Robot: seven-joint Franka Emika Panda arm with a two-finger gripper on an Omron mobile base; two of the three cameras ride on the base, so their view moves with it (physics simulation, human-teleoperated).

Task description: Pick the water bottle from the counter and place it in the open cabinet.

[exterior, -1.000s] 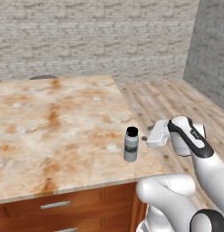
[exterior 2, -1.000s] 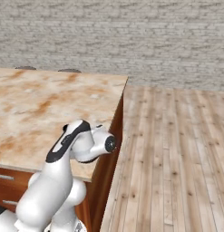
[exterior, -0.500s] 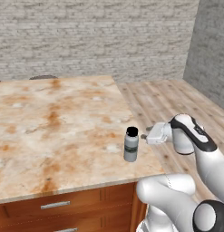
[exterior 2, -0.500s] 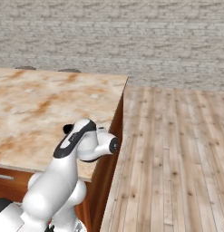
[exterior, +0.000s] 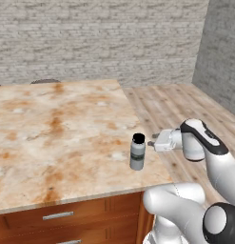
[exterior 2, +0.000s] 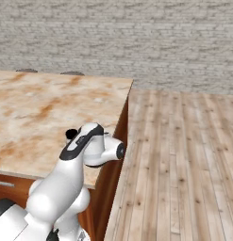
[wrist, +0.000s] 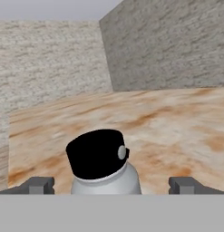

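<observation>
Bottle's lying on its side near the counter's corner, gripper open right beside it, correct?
Not lying: the water bottle stands upright, cap on top, in the left base view. It is near the counter corner, and the gripper is open, fingers pointing at it from the right, still short of it.

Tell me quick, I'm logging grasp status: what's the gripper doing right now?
Gripper: open, jaws spread just short of the water bottle on the counter, not closed on it.

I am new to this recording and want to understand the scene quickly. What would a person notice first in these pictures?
First, the water bottle, grey with a black cap, standing upright near the right front corner of the marble counter. Next, the gripper, level with the cap and just to its right. In the hand view the bottle's cap sits between the two spread finger tips, but the gripper is open just short of it, not yet around it.
</observation>
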